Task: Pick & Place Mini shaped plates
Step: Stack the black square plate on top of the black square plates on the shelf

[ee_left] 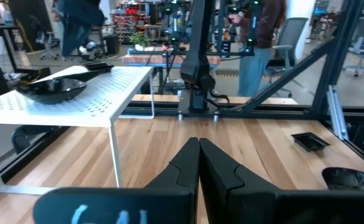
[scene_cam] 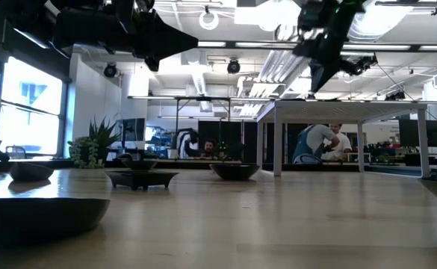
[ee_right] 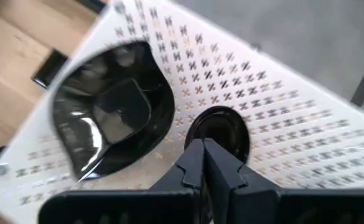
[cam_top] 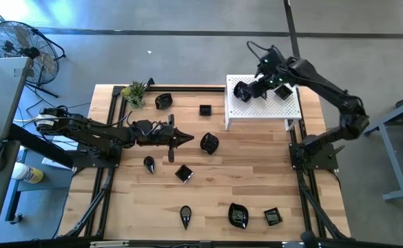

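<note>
Nearest the low camera, a dark dish (scene_cam: 35,217) fills the bench foreground, blurred, with several more dishes (scene_cam: 142,178) (scene_cam: 234,170) farther back.

Right tool (ee_right: 205,163): fingers pressed together, nothing between them, poised over the white perforated platform (cam_top: 287,109). Directly beyond its tips sits a small round black piece (ee_right: 219,132); what it is cannot be told. Just beside that lies a large glossy wavy-edged dish (ee_right: 110,121) near the platform's corner, apart from the tool.

Left tool (cam_top: 185,140): fingers (ee_left: 180,169) shut tight and empty, held above the middle of the bench (cam_top: 256,179), pointing toward the platform. A rounded dish (cam_top: 209,143) lies just beyond its tip.

Remaining plates, seen from above: a teardrop (cam_top: 149,163) and a square (cam_top: 183,173) near the left tool on the front side; a small square (cam_top: 205,109) and a rounded one (cam_top: 163,102) toward the back rail; a teardrop (cam_top: 185,216), a wavy-edged dish (cam_top: 238,215) and a square (cam_top: 273,218) along the front edge, well apart from both tools.

Surroundings: a small green plant (cam_top: 133,93) at the back left corner; a floor fan (cam_top: 22,48) off the bench; people (scene_cam: 319,143) in the room behind.
</note>
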Robot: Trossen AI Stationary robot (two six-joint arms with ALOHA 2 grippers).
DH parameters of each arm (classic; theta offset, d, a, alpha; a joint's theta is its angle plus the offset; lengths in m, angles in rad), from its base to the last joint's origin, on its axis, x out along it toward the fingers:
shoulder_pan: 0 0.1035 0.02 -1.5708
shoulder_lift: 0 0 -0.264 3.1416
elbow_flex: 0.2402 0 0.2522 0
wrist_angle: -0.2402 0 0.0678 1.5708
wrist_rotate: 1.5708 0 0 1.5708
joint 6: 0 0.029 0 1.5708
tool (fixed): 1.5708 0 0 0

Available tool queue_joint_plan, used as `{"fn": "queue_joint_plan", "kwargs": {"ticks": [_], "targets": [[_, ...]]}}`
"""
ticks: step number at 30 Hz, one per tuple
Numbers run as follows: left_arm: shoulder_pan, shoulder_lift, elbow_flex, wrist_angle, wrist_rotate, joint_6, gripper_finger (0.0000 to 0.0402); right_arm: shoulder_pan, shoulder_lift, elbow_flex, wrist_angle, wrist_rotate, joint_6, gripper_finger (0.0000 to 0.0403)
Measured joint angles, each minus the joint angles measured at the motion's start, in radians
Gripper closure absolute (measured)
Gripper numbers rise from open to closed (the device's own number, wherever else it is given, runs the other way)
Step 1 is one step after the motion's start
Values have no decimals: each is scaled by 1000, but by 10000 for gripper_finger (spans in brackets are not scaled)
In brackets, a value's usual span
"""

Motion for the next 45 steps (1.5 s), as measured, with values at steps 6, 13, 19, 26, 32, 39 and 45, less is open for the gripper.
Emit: {"fn": "queue_joint_plan", "kwargs": {"ticks": [6, 13, 19, 26, 32, 39, 45], "targets": [[0, 0, 0, 0, 12, 14, 399, 173, -155, -4, 3, 91, 39, 402], [0, 0, 0, 0, 21, 28, 399, 512, -332, -195, 102, 134, 207, 403], [0, 0, 0, -4, 42, 29, 399, 861, -405, -386, 129, 90, 366, 403], [0, 0, 0, -22, 42, 47, 399, 1204, -379, -522, 174, -21, 608, 393], [0, 2, 0, -89, 41, 48, 399, 1349, -317, -596, 263, 11, 741, 347], [0, 3, 0, -139, 41, 47, 399, 1399, -240, -648, 362, -111, 764, 272], [0, 3, 0, -145, 35, 64, 399, 1452, -138, -650, 377, -269, 679, 246]]}}
